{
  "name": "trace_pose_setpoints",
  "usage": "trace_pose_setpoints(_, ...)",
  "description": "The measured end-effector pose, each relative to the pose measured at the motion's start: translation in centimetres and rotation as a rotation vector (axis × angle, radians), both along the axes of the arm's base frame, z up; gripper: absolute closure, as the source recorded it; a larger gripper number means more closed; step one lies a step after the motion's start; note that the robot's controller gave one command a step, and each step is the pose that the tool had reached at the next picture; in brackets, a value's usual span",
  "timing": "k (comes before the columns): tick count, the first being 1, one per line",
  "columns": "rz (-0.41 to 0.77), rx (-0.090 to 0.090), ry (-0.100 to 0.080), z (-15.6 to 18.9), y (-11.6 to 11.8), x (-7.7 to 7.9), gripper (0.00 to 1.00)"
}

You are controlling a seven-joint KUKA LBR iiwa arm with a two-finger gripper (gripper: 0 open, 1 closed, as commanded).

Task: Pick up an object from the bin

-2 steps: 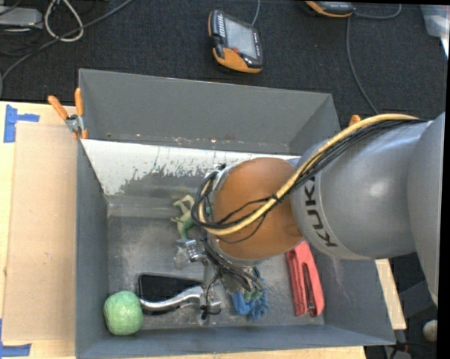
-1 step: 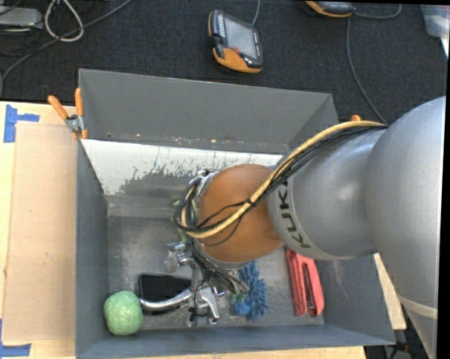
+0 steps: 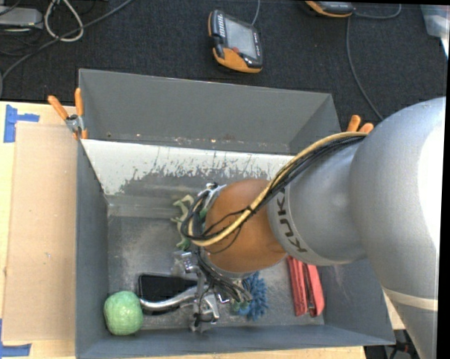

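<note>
Reaching into the grey bin (image 3: 92,229), your tool (image 3: 204,306) hangs low, just right of the green ball (image 3: 123,313) by the near wall. You cannot tell how far it is open or whether it grips anything. A flat black block (image 3: 158,286) lies just up and right of the ball, beside the tool; a blue spiky toy (image 3: 255,297) and red strips (image 3: 305,287) lie farther right.
</note>
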State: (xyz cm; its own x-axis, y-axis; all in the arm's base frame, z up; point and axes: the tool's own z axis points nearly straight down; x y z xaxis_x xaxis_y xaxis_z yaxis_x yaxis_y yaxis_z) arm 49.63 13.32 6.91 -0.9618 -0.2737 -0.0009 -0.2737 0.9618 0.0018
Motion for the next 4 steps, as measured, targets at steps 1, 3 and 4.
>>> trace_pose_setpoints(1,-0.026,0.002,0.003,0.0,-0.3,0.4,1.0)
trace_pose_setpoints(3,-0.029,0.0,0.009,1.0,-0.3,0.2,1.0)
trace_pose_setpoints(4,-0.032,-0.001,0.011,2.3,-0.3,0.1,1.0)
